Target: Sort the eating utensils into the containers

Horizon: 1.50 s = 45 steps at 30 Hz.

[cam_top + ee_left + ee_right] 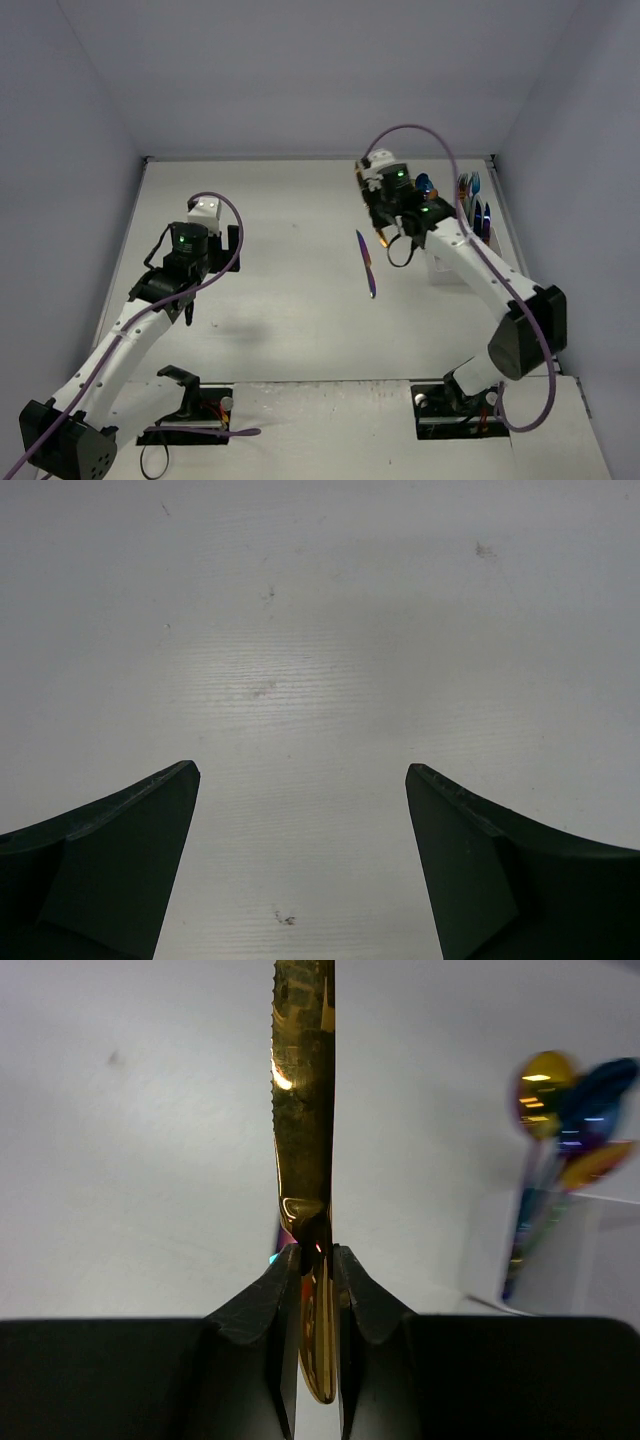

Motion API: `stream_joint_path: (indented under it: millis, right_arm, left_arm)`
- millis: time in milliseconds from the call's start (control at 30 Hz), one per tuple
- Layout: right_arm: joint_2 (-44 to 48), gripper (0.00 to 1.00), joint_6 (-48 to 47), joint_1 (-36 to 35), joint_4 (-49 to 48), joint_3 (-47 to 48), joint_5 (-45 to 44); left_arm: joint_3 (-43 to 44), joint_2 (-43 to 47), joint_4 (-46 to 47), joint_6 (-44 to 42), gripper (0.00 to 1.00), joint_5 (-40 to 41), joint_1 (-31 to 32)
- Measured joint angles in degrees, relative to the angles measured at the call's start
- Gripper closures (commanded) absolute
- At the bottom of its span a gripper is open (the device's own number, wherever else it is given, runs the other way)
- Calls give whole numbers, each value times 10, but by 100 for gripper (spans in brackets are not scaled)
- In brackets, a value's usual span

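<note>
Your caddy (pixel 610 1250) already holds upright utensils (pixel 560 1090), so the gold knife (pixel 303 1080), pinched at its blade's base by the right tool (pixel 316 1255), may pivot and snag them or the rim going in. Pale walls (pixel 300 70) box in a scuffed white desk (pixel 320 630); one purple knife (pixel 368 265) lies mid-desk; the left tool (pixel 302 768) hovers spread, empty

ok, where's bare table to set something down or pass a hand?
Bare: table between the left gripper and the purple knife, also nearer than that knife. Crowded: far right, right gripper holding the gold knife by the caddy.
</note>
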State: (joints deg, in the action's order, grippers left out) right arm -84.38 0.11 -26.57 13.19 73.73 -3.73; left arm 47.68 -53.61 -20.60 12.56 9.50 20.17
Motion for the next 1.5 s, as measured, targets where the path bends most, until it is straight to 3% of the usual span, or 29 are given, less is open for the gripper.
stream_joint_path:
  millis: [233, 500, 1000, 1267, 1500]
  right_arm:
    - [139, 100, -26, 184, -109, -95, -47]
    - [157, 100, -51, 326, -219, -193, -40]
    - [124, 99, -36, 364, -318, -324, -36]
    - [167, 59, -16, 364, -320, -367, -40]
    - [198, 46, 9, 347, -278, -323, -34]
  left_arm:
    - [0, 0, 0, 0, 18, 6, 0]
    - [0, 3, 1, 0, 18, 10, 0]
    - [0, 4, 3, -1, 18, 11, 0]
    - [-2, 5, 6, -2, 18, 10, 0]
    - [-3, 5, 7, -2, 18, 9, 0]
